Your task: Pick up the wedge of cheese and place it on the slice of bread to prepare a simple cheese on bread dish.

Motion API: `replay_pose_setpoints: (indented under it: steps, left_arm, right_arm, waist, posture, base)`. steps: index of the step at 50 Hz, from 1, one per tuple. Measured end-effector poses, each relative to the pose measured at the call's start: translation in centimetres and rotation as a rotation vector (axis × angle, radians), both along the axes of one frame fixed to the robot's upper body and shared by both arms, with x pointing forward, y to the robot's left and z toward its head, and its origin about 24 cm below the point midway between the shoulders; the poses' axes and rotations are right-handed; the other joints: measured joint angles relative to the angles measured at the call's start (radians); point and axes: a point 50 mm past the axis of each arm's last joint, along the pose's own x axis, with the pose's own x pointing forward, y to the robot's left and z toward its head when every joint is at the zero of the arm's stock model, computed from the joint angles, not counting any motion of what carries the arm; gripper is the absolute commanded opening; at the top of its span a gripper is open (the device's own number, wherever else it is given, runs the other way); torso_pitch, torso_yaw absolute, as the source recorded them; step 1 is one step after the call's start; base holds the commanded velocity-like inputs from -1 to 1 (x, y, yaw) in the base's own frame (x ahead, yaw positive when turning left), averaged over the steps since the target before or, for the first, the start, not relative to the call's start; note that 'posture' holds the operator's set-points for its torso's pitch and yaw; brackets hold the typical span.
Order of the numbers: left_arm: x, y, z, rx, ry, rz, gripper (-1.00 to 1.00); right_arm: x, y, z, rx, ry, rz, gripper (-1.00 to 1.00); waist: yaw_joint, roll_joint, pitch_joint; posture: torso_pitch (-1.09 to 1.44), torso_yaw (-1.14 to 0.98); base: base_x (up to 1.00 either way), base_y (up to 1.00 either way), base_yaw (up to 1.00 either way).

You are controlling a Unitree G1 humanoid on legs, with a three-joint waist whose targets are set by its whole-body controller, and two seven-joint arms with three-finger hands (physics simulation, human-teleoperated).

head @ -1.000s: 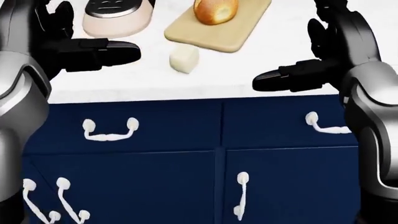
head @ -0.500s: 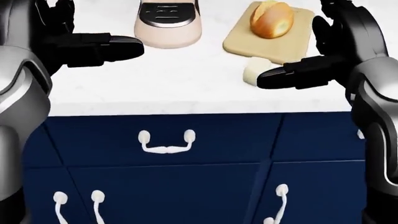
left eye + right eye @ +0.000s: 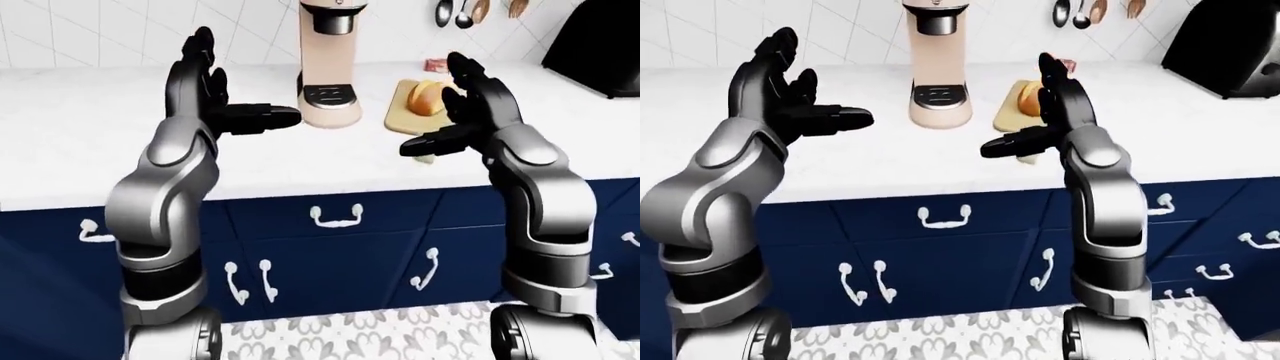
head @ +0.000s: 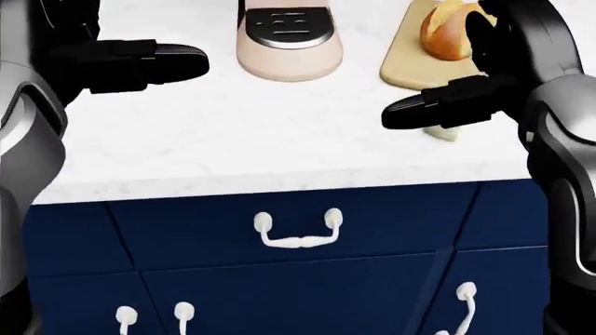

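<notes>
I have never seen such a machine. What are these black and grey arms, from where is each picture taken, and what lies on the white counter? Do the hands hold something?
These are simulator renders of a humanoid robot. All three pictures come from cameras on its head, looking out over its own arms: two eye views, nearly alike, and a head view aimed steeply down.

The left hand and right hand are raised over the white counter, fingers spread, holding nothing.

On the counter stand a beige coffee machine and a wooden cutting board carrying the bread. The pale cheese wedge lies on the counter just off the board, mostly hidden below the right hand. Utensils hang on the tiled wall; blue cabinets are beneath.
</notes>
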Motion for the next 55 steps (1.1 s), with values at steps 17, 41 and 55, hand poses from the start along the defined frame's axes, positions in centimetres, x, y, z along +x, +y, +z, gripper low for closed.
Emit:
replay_pose_setpoints:
  steps: [17, 41, 55]
  left_arm:
    - [0.0, -0.8, 0.3, -0.002, 0.002, -0.044, 1.0]
    - [-4.2, -0.8, 3.3, 0.031, -0.077, -0.059, 1.0]
    - [-4.2, -0.2, 3.3, 0.025, -0.064, -0.027, 1.0]
  right_arm:
    - [0.2, -0.3, 1.3, -0.024, 0.007, -0.022, 1.0]
    - [0.1, -1.4, 2.9, -0.033, -0.019, -0.049, 1.0]
    - [0.1, -0.6, 3.4, -0.041, -0.032, -0.014, 1.0]
  waist:
    - [-0.028, -0.022, 0.047]
    - [-0.016, -0.013, 0.023]
    - [0.017, -0.092, 0.021]
  posture:
    - [0.0, 0.0]
    - [0.0, 0.0]
    - [0.0, 0.0]
  base:
    - [0.01, -0.09, 0.0]
    - [0.13, 0.0, 0.0]
    - [0.39, 0.0, 0.0]
